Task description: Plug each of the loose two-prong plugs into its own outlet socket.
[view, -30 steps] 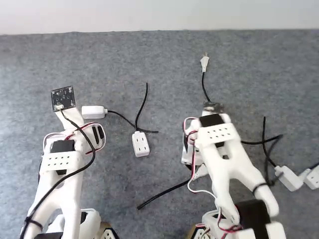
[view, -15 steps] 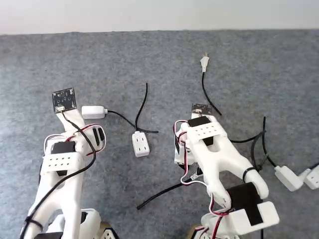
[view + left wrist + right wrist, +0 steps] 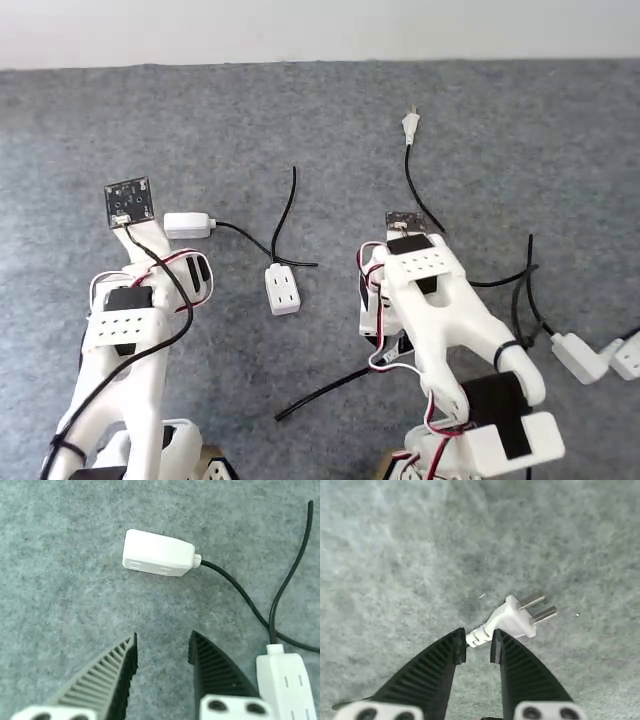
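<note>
Grey worktop [image 3: 540, 140], both my arms low at its near edge. My right arm [image 3: 445, 315] has just swung a touch toward the middle and drawn back, so my right gripper [image 3: 477, 634], jaws a little apart around its neck, now lines up on the loose plug [image 3: 409, 123]. The plug hasn't budged: near the front, right at my right gripper's fingers. Opening the right jaws comes next, I reckon. My left arm [image 3: 125, 335] has stayed put, left gripper [image 3: 163, 637] parted just short of the white socket block [image 3: 187, 225]. The socket strip [image 3: 282, 288] lies mid-worktop, unplugged.
</note>
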Controlling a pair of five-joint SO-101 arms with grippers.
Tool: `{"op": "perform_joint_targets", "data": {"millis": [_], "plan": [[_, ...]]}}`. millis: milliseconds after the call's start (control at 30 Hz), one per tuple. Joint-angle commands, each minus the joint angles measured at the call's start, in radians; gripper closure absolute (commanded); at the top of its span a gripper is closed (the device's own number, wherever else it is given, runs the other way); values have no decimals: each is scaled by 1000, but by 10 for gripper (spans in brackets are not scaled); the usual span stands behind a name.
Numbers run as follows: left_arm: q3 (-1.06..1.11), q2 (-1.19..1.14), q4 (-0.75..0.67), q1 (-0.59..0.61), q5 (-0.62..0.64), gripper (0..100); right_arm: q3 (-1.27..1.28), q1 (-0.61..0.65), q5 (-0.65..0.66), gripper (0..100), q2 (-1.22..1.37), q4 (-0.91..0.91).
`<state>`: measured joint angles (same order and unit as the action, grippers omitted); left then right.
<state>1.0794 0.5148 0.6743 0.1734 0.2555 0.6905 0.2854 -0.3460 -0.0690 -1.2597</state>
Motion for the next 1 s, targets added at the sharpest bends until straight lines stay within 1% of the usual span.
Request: {"op": "perform_joint_targets", "data": {"millis": [0,167,400,433,500,567,633,667,767,800,833,933,967], "plan": [[-8,29,-20,2,-8,840,21,-13,25,901,-27,-7],[-8,29,-20,0,-8,839,61,-24,120,900,-25,-5],[-8,29,-20,0,-8,839,80,-15,132,899,-25,10],[-8,29,-20,0,-8,839,80,-15,135,891,-25,10],[-8,29,-20,0,-8,839,81,-15,196,861,-25,-2],[-8,29,-20,0,-8,839,87,-22,304,842,-33,-18],[-8,29,-20,0,-8,839,86,-24,450,841,-35,-25],[-8,29,-20,0,-8,839,86,-24,545,841,-35,-25],[-8,29,-20,0,-8,839,86,-35,899,841,-35,-22],[-8,29,-20,0,-9,839,84,-45,999,841,-36,-22],[-7,29,-20,0,-9,839,81,-56,1059,841,-36,-22],[-7,29,-20,0,-9,838,57,-108,1151,841,-67,-16],[-7,29,-20,0,-9,838,51,-125,1209,841,-85,-15]]}}
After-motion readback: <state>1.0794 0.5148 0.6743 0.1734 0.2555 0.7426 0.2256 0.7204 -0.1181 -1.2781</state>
